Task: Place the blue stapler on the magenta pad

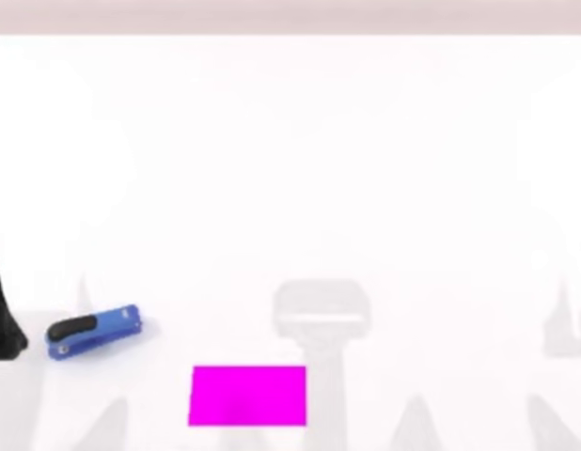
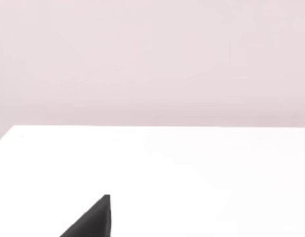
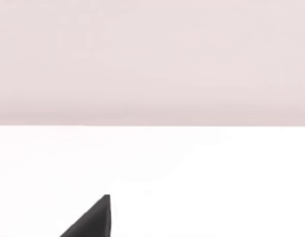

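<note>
Blue stapler [image 1: 95,332], elongated, black rounded top, flat rect magenta pad [image 1: 248,396]

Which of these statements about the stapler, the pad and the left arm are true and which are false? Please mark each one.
1. The blue stapler lies on the magenta pad. False: it lies on the bare table, apart from the pad, toward the table's left.
2. The stapler's black top piece is at its end facing the table's left edge. True.
3. A gripper is holding the stapler. False: nothing touches it.
4. The pad has nothing on it. True.
5. A dark part of the left arm shows at the table's left edge. True.
</note>
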